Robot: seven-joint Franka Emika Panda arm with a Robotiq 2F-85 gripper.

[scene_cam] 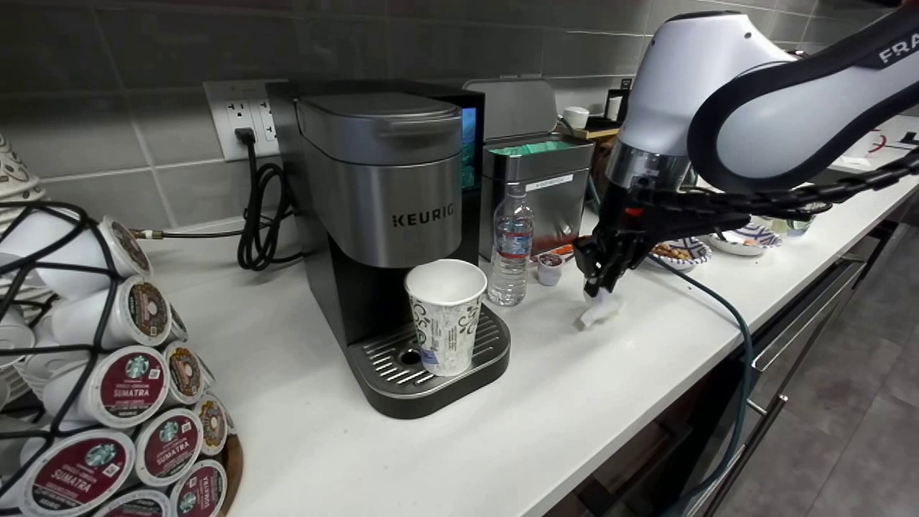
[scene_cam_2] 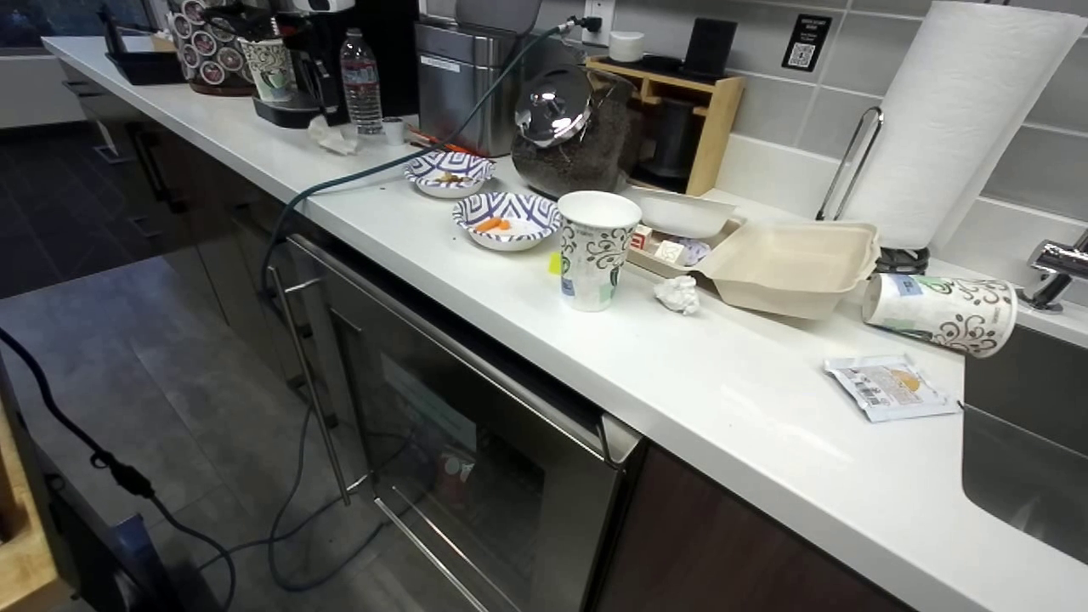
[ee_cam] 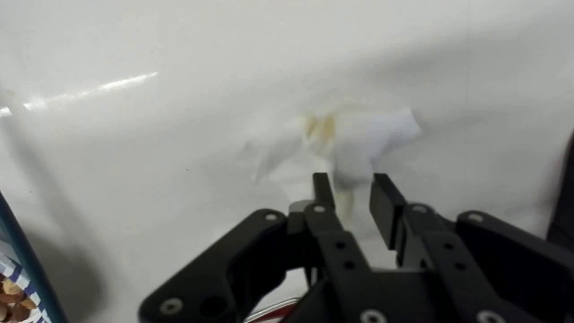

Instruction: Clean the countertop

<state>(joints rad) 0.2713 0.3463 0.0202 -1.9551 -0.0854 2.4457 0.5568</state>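
The white countertop runs long and smooth with a straight front edge. It also shows in an exterior view and in the wrist view. A crumpled white tissue with yellowish stains lies on it, blurred in the wrist view; it shows in both exterior views. My gripper points down right over the tissue. In the wrist view my gripper is partly open, with part of the tissue showing between and beyond the fingertips. I cannot tell whether the fingers touch it.
Near the gripper stand a water bottle, a pod and a Keurig machine with a paper cup. Bowls, a cup, crumpled paper, a takeout box and a teal hose are elsewhere.
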